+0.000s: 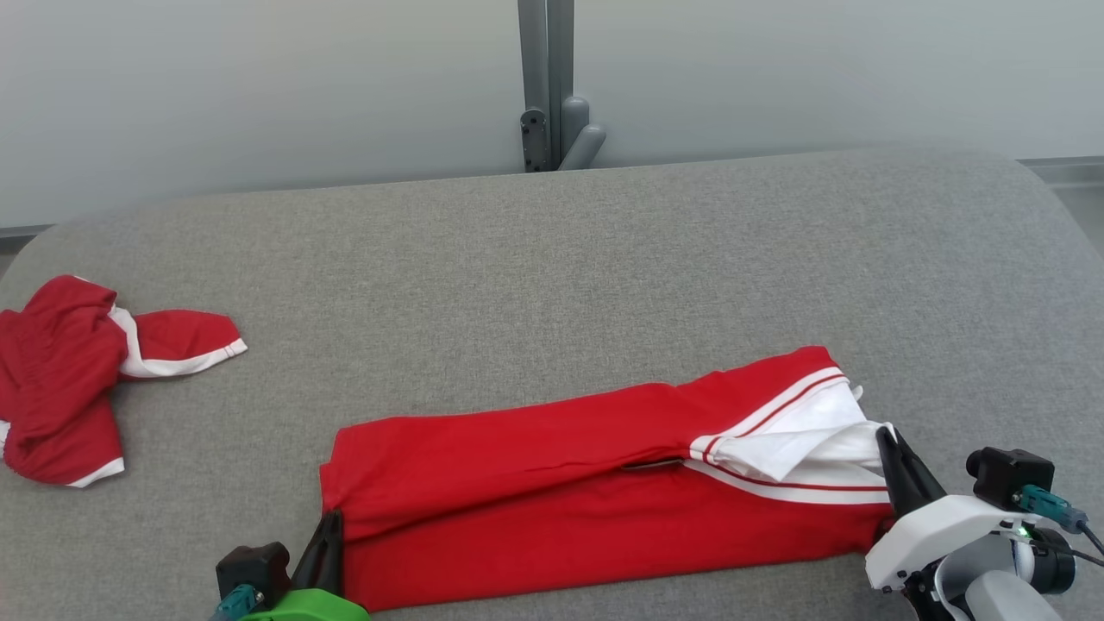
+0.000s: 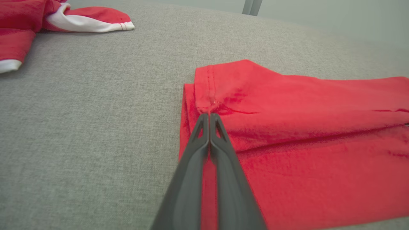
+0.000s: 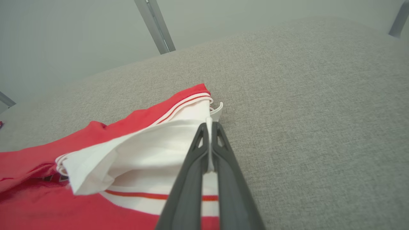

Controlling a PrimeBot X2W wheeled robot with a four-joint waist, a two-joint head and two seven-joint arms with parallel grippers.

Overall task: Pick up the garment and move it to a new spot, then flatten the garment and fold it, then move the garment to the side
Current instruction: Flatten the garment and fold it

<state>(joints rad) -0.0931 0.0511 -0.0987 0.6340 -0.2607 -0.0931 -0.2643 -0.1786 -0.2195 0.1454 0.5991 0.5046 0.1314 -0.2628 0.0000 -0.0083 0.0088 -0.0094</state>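
Status: red garment with white striped trim (image 1: 552, 483) lies on the grey fabric-covered table (image 1: 604, 259), folded lengthwise into a long band near the front edge, spanning between both arms. My read is mid-fold: long fold in, cross fold and move-aside not yet done.

Left gripper (image 1: 333, 517): fingers pressed together, pinching the red hem corner of the upper layer at the band's left end.
Right gripper (image 1: 887, 435): fingers closed on the white edge at the right end. A sliver of white cloth shows between them.

Risks from here:
- The left bite is shallow, right at the tips on the hem. Any lift or pull could slip it out, so the corner drops and the fold opens.
- Can't tell whether the left has both layers or only the top one. If only the top, lifting peels it off the lower layer.
- The right holds a loose white flap, not the striped band beneath. Pulling may drag the flap out and bunch it while the rest stays put.
- Uneven travel between the arms would skew the band.
- The garment sits close to the front edge, so dragging towards the robot could slide it off.
- A crumpled red-and-white second garment (image 1: 60, 371) lies at the far left, well apart. Moving aside that way could tangle the two.
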